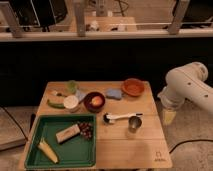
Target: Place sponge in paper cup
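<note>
On the wooden table (125, 145), toward its back-left, the paper cup (71, 102) stands upright just beside the dark bowl (95, 101). Right of that bowl the sponge (114, 93) lies flat, close against the orange bowl (133, 87), its long axis roughly left-right. Off the table's right edge, the gripper (169, 116) hangs from the 1 arm (187, 87); whether it is open or closed cannot be told, but the sponge is not in it. The sponge lies left of the gripper and farther back, well apart, with the cup farther left again, so the reach likely goes leftward.
</note>
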